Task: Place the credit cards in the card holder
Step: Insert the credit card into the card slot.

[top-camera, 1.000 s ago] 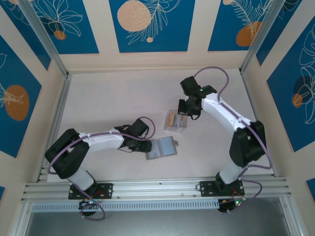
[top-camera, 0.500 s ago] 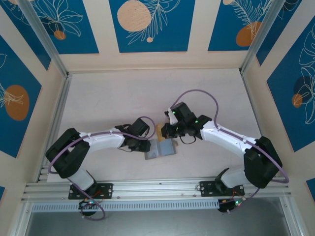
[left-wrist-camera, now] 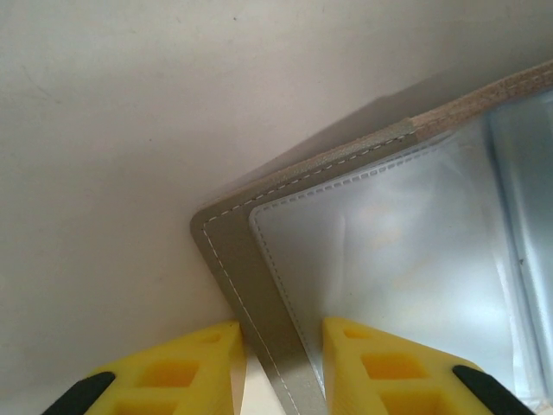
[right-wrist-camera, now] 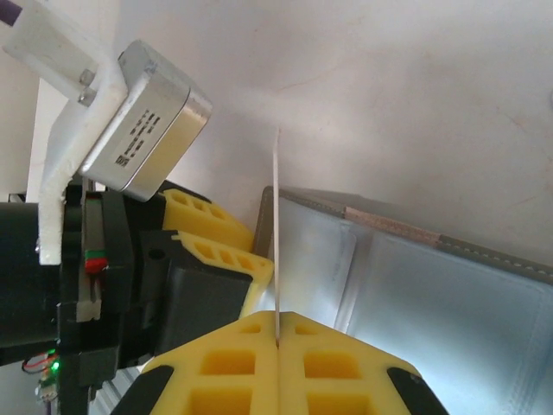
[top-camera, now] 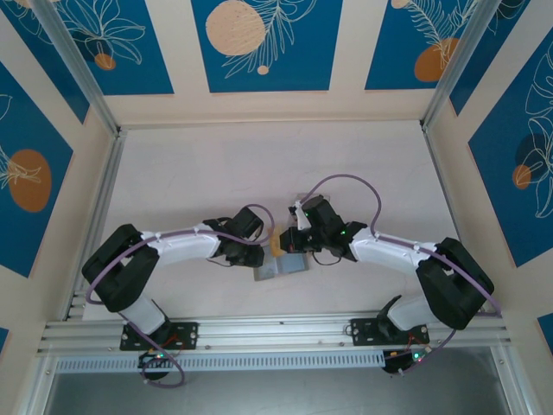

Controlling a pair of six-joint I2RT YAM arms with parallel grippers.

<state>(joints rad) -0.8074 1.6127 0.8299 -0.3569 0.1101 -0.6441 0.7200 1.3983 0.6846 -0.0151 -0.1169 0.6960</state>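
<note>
Right wrist view: my right pincer (right-wrist-camera: pixel 278 333) is pressed together on an orange-tan card (right-wrist-camera: pixel 277 233), which I see edge-on as one thin pale line running straight out from between the fingertips. The card is held tilted in the air. Its far end reaches past the far edge of the card holder (right-wrist-camera: pixel 415 294), and its long axis follows my fingers' line. The holder lies open just beyond my fingertips, clear pockets facing up. My left pincer (right-wrist-camera: pixel 220 242) sits close against its left edge, just beside the card.

From the top external view, the right pincer (top-camera: pixel 289 242) and the left pincer (top-camera: pixel 253 255) nearly meet over the table (top-camera: pixel 190 173). The card (top-camera: pixel 276 245) shows between them, at the middle of the holder's far edge. The card holder (top-camera: pixel 283 264) lies flat, long axis running left to right, its right end a little farther from my bases.

Through the left wrist, the left pincer (left-wrist-camera: pixel 281 372) has its fingers spread slightly, straddling the stitched grey edge of the holder (left-wrist-camera: pixel 389 259) near one corner. Whether they press on it I cannot tell.
</note>
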